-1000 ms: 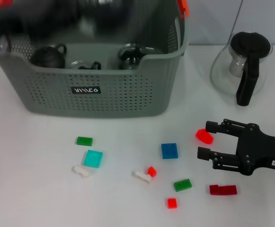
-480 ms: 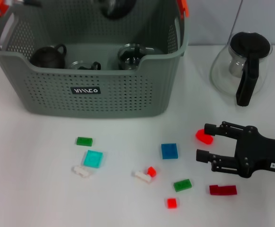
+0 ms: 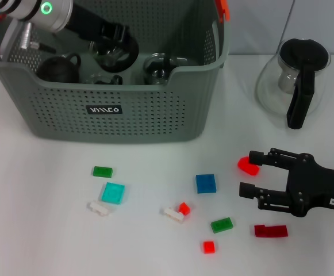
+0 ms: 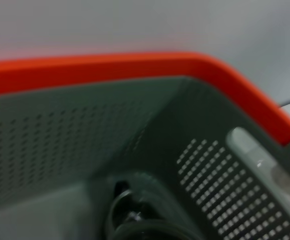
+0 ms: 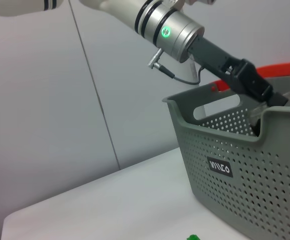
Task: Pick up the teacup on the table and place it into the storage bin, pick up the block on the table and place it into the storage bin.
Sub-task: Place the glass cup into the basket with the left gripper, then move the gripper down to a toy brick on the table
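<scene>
The grey perforated storage bin [image 3: 115,118] stands at the back left, also seen in the right wrist view [image 5: 234,175]. My left gripper [image 3: 116,46] reaches down into it, shut on a glass teacup [image 3: 108,56] held above the bin's floor. The bin's inner wall and orange rim [image 4: 135,67] fill the left wrist view. Above the table at the right, my right gripper [image 3: 252,172] hovers open. A red block [image 3: 246,166] lies on the table below its far fingertip. Several other small blocks lie in front, such as a blue block [image 3: 206,183].
A dark teapot [image 3: 57,68] and glass cups [image 3: 158,66] sit in the bin. A glass jug with a black handle [image 3: 296,80] stands at the back right. Green [image 3: 102,171], cyan [image 3: 113,192], white [image 3: 98,207] and dark red [image 3: 271,231] blocks lie scattered.
The left arm has come down from above the bin into it, carrying the teacup. The right gripper has barely shifted above the red block.
</scene>
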Robot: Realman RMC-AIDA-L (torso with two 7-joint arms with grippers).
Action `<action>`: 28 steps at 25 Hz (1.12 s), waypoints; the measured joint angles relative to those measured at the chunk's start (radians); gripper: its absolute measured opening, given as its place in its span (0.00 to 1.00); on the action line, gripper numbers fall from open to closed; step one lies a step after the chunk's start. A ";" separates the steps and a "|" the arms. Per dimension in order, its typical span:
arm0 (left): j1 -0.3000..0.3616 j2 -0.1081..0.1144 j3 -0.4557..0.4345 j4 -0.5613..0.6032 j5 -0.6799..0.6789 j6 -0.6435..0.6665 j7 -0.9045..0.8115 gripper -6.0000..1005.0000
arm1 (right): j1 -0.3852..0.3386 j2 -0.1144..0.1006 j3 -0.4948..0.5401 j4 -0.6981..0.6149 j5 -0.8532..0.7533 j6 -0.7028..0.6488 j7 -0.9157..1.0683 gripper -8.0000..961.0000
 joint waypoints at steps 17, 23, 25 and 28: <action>0.031 -0.004 -0.005 0.016 0.052 0.004 -0.043 0.22 | 0.000 -0.002 0.004 0.000 0.000 -0.017 0.003 0.85; 0.139 -0.027 -0.156 0.200 -0.241 0.203 0.169 0.39 | 0.000 -0.001 0.006 0.000 0.000 -0.017 0.003 0.85; 0.205 -0.029 -0.249 0.208 -0.470 0.376 0.378 0.42 | 0.001 -0.001 0.006 0.000 0.001 -0.017 0.003 0.85; 0.256 -0.030 -0.309 0.191 -0.588 0.514 0.510 0.47 | 0.000 -0.001 0.006 0.000 0.001 -0.017 0.003 0.85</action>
